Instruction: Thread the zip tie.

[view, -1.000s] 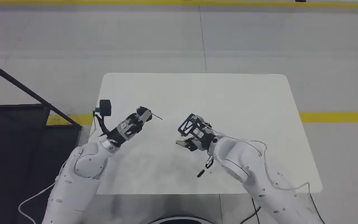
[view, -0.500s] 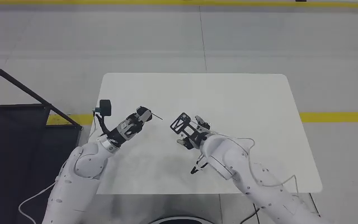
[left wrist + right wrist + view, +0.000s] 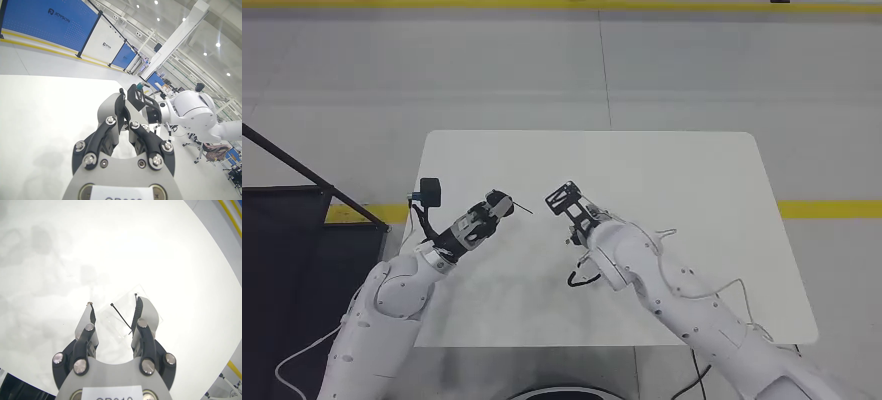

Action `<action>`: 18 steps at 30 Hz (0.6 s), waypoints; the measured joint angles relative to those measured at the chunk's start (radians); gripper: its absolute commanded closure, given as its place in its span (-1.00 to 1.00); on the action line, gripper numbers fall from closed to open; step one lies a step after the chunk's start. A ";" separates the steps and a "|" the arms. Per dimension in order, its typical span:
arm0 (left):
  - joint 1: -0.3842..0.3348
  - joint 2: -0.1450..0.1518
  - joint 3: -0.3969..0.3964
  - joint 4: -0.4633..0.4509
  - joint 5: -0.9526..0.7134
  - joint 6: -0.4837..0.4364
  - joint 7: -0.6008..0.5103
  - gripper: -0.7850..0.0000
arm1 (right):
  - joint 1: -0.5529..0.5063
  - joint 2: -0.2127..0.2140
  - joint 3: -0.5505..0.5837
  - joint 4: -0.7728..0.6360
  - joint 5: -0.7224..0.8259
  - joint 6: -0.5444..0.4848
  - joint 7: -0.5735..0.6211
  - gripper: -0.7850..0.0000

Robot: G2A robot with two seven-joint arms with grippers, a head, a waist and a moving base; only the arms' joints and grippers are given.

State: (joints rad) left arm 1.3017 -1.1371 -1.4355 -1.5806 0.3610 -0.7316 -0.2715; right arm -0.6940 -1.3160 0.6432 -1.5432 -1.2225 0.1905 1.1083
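Left gripper (image 3: pixel 502 204) fingers together, apparently pinching zip tie (image 3: pixel 521 208); right gripper (image 3: pixel 114 300) fingers apart. Next: grab tail, feed through head.

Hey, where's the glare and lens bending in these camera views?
Left wrist view: ceiling lights flare, the table washes out white, roof beams bow. Right wrist view: the table's edge curves, fisheye-like. Top view: even light, no glare.
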 measured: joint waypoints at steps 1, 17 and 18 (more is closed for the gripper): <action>0.000 0.000 0.000 0.000 0.000 0.000 0.000 1.00 | 0.003 -0.004 -0.001 0.009 0.001 0.003 0.004 0.01; 0.000 0.000 0.000 0.000 0.000 0.000 0.000 1.00 | 0.040 -0.063 -0.004 0.107 0.013 0.023 0.030 0.36; 0.000 0.000 0.000 0.000 0.000 0.000 0.000 1.00 | 0.043 -0.067 -0.005 0.115 0.015 0.020 0.031 0.39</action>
State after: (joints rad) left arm 1.3017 -1.1371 -1.4355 -1.5806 0.3610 -0.7316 -0.2715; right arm -0.6513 -1.3830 0.6384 -1.4283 -1.2077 0.2108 1.1391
